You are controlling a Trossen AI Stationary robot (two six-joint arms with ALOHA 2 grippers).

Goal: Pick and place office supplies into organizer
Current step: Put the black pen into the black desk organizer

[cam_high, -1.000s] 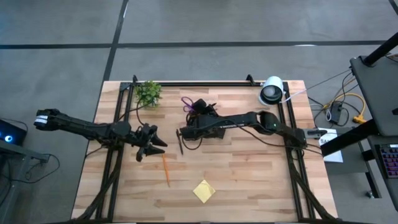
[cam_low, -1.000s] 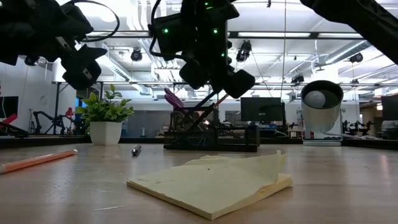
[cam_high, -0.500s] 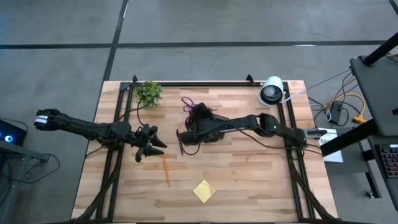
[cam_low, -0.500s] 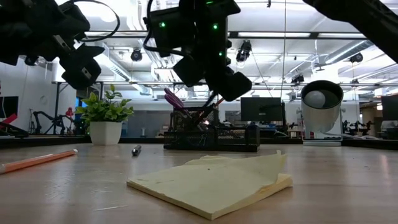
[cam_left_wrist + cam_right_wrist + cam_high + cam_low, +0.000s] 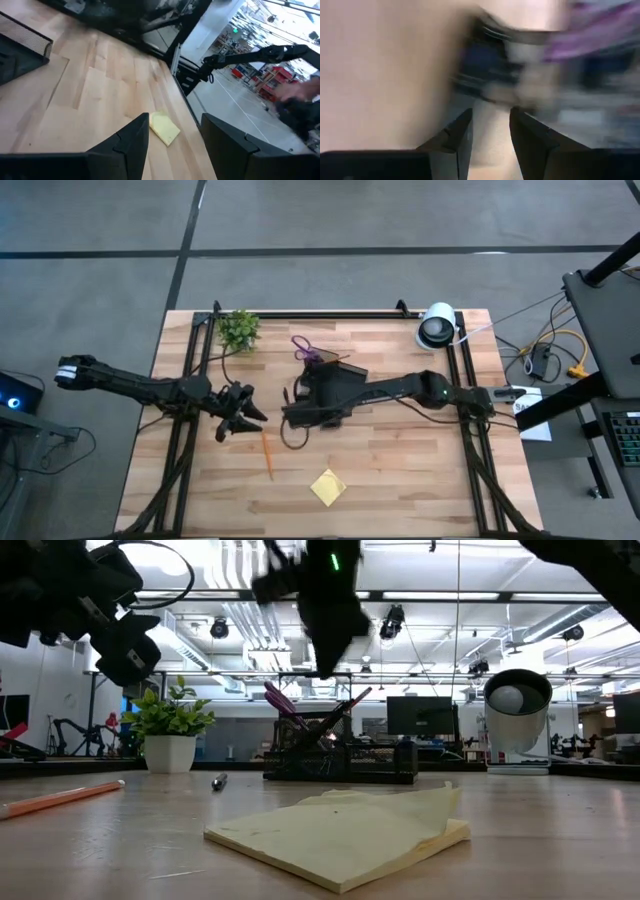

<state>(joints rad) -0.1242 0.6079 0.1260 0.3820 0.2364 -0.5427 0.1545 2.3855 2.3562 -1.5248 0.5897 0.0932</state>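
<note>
My left gripper [image 5: 244, 420] [image 5: 173, 123] hovers open above the table's left half, just beyond the orange pencil [image 5: 266, 452] [image 5: 60, 798], which lies flat. My right gripper [image 5: 292, 415] [image 5: 490, 118] is open, raised above the table left of and nearer than the black organizer [image 5: 338, 383] [image 5: 340, 758]. Purple-handled scissors [image 5: 303, 348] [image 5: 285, 700] stand in the organizer's upright compartment. The dark pen [image 5: 218, 781] lies on the table. The yellow sticky-note pad [image 5: 327, 486] [image 5: 345, 835] [image 5: 163, 128] lies near the near edge, its top sheets curled.
A small green plant [image 5: 238, 328] in a white pot [image 5: 170, 753] stands at the far left. A round white-and-black device [image 5: 437, 325] [image 5: 517, 710] stands at the far right corner. Black frame rails [image 5: 188, 430] run along both table sides. Bare wood [image 5: 400, 470] shows near right.
My right gripper has swung away from the organizer toward the table's near edge and a little left, turning as it goes; its wrist view is smeared by the motion. The left arm, pencil, pen and pad have kept still.
</note>
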